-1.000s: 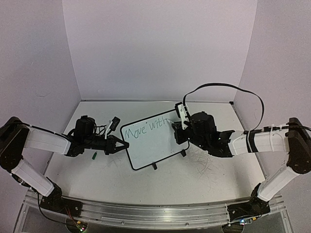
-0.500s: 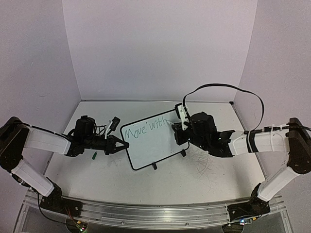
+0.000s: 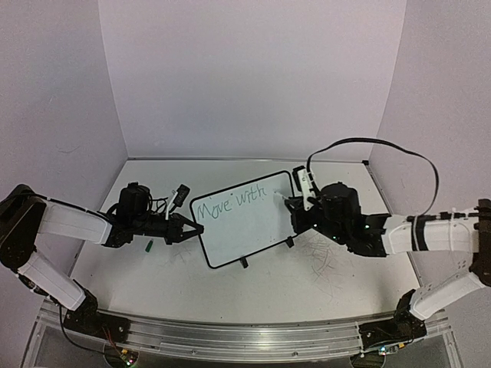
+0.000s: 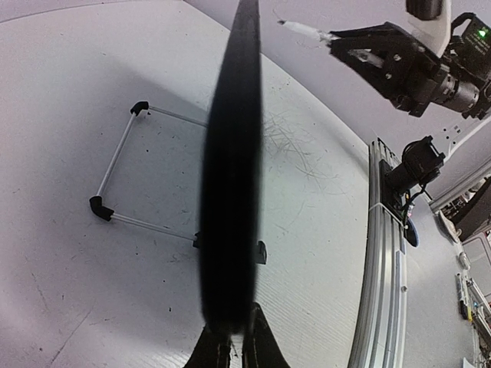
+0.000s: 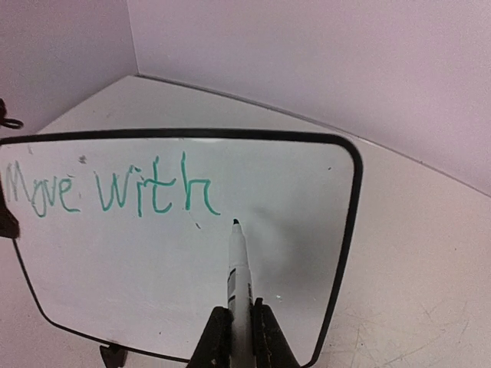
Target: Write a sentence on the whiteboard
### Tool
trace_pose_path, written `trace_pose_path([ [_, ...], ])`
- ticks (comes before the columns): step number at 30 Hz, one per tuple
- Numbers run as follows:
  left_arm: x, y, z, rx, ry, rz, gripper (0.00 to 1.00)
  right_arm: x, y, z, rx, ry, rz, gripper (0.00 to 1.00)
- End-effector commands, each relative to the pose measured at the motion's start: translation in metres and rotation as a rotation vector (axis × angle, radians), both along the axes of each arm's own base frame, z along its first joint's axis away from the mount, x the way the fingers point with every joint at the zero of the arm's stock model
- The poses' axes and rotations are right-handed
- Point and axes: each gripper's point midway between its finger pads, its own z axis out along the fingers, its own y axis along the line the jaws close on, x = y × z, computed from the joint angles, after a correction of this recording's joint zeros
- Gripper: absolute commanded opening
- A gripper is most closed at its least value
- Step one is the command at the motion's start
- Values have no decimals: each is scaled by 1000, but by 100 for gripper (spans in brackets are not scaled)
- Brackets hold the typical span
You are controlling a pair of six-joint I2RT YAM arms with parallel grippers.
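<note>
Board braced, marker poised mid-sentence.
Left gripper (image 3: 196, 228) pinches the small black-framed white whiteboard (image 3: 245, 230) by its left edge to brace it; right gripper (image 5: 238, 331) clamps a white marker (image 5: 238, 268), tip just right of the green lettering (image 5: 115, 192).

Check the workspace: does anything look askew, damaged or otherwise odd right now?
Nothing alarming. The whiteboard sits skewed on the tabletop, pinched at its left edge by the left tool. Dark scribble marks scuff the surface right of the board's feet. A small green piece, perhaps a cap, lies loose beside the left arm.
</note>
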Motion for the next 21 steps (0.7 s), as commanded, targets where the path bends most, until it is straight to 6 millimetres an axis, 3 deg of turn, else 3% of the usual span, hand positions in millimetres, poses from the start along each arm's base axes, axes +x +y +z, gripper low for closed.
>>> trace_pose_path([
  [1, 10, 2, 4, 30, -58, 30, 0, -39, -3, 85, 176, -225, 201, 0],
  [3, 11, 2, 4, 31, -58, 33, 0, -52, 2, 83, 175, -230, 277, 0],
  [7, 13, 1, 4, 29, -38, 37, 0, -53, 17, 53, 71, -146, 348, 0],
  [14, 16, 1, 4, 31, -11, 59, 0, -56, 56, 41, -18, -95, 421, 0],
  [21, 21, 1, 4, 41, 3, 87, 0, -74, 95, 22, -65, -65, 488, 0],
])
